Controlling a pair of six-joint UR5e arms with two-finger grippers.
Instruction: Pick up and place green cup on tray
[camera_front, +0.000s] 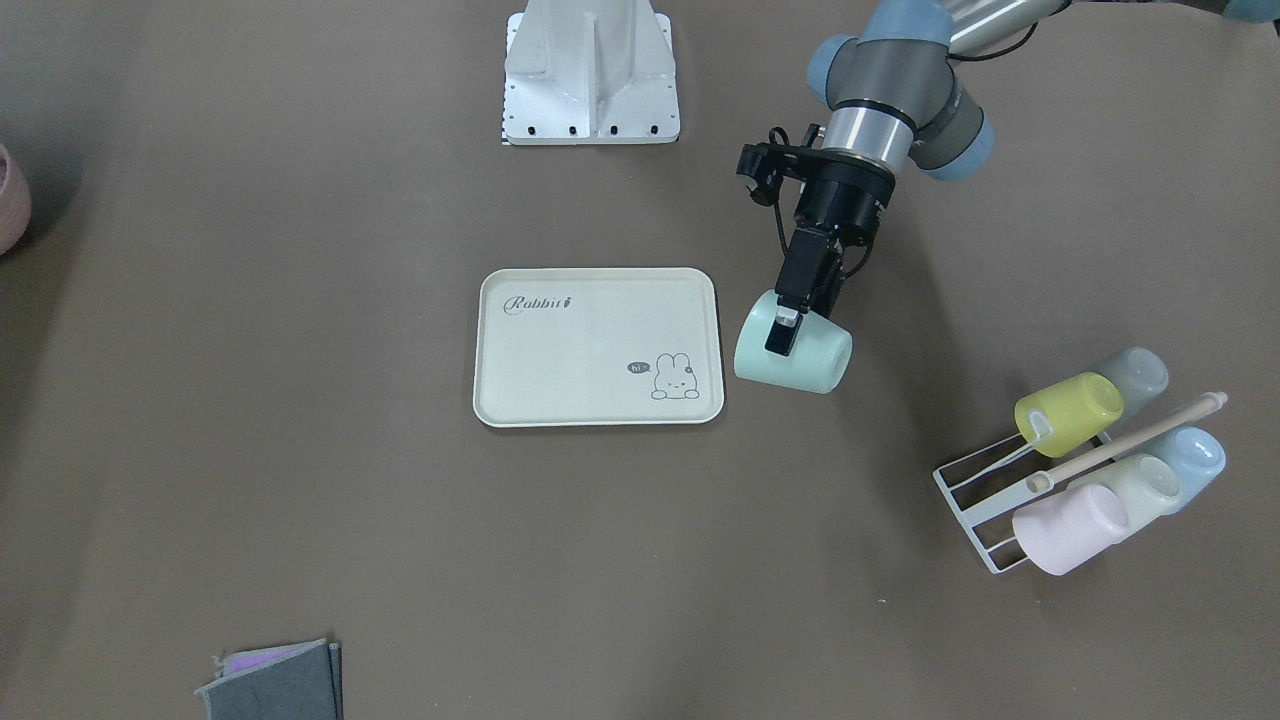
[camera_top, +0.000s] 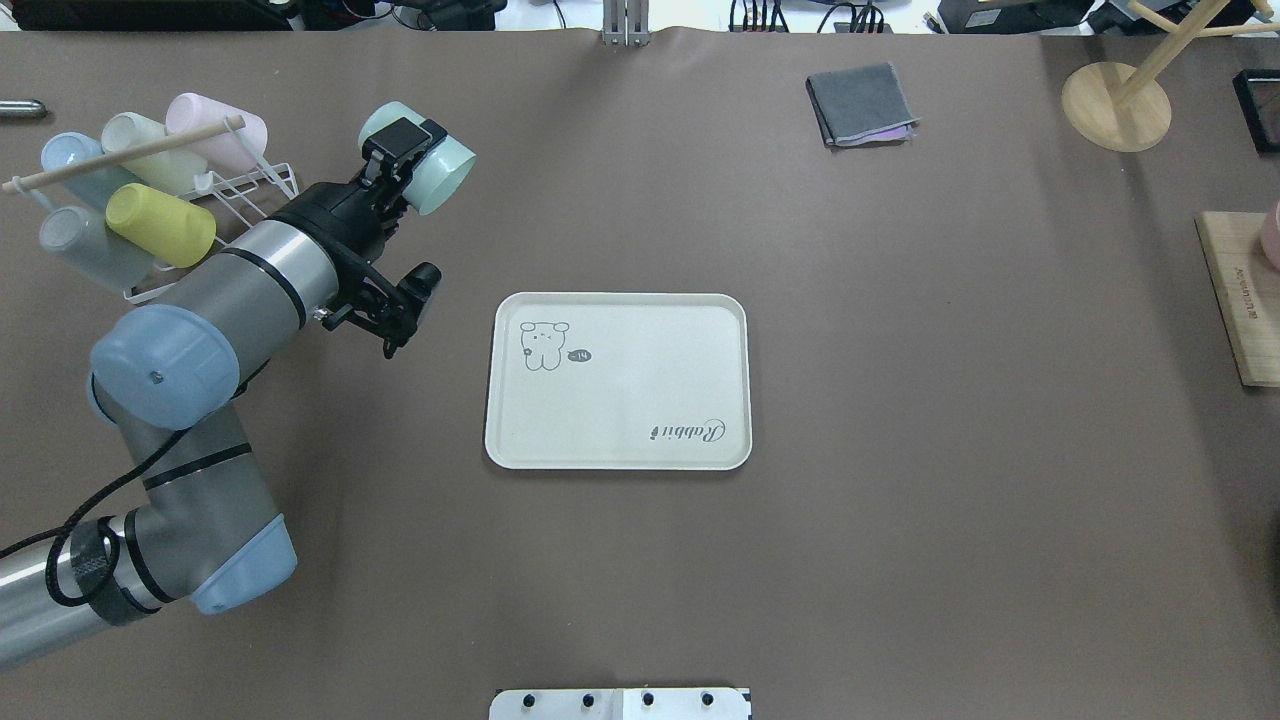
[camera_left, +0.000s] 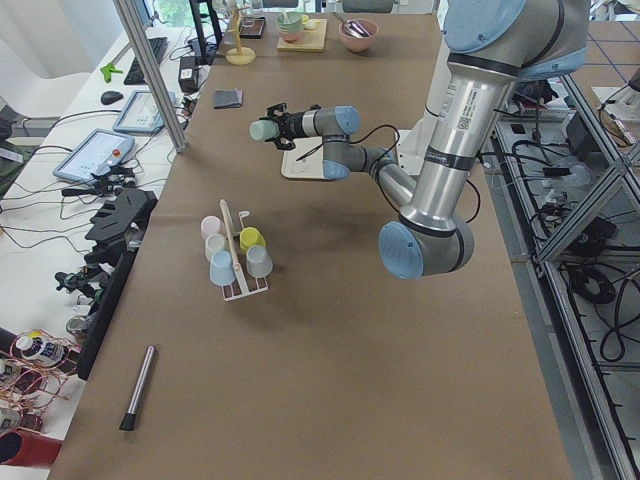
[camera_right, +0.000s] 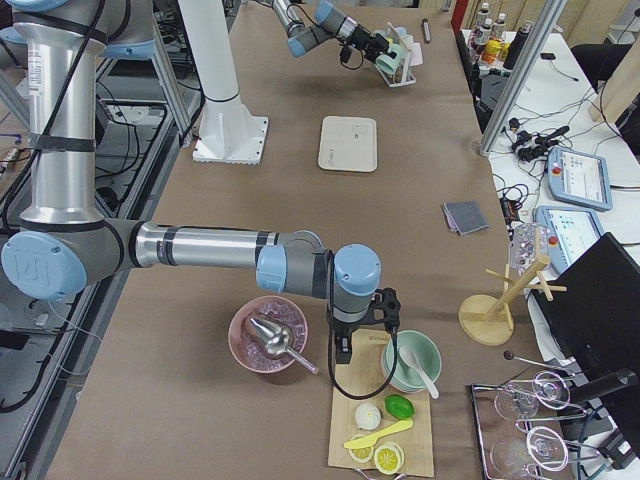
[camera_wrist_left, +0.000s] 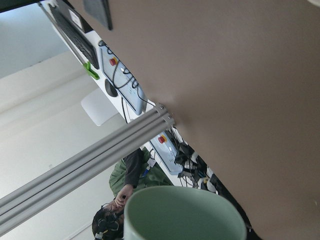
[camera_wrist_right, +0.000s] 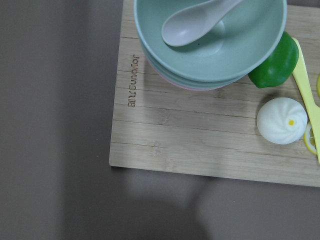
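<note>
**Green cup in carriage by left tool, not yet on tray**

Front-facing view. Green cup (camera_front: 805, 362) lying on its side, pinched by the left tool (camera_front: 783, 335), with one dark finger showing on the outer wall. Position: just off the 3 o'clock edge of the tray (camera_front: 590, 350), beside it and not over it. Cup rack (camera_front: 985, 505) at 4 o'clock from the cup, well apart, with five pastel cups slanted on its prongs. Sideways attitude judged a leftover of that slant, so turning upright probably needed before set-down.

Overhead view. Same cup (camera_top: 447, 172) at 10 o'clock from the tray (camera_top: 620, 400), rack at 9 o'clock from the cup. Folded grey cloth (camera_top: 860, 105) at 1 o'clock from the tray, well apart.

Left side view. Cup (camera_left: 262, 130) raised clear of the desk (camera_left: 330, 330), presumably to pass over the tray's rim.

Right side view. Right tool (camera_right: 348, 350) parked over a wooden board (camera_right: 380, 425), far from the task. Spread or pressed together: cannot tell.

Left wrist view. Cup rim (camera_wrist_left: 185, 212) at 6 o'clock in frame, desk beyond.

Right wrist view. Board, stacked bowls (camera_wrist_right: 210, 50) and food, no fingers showing.
</note>
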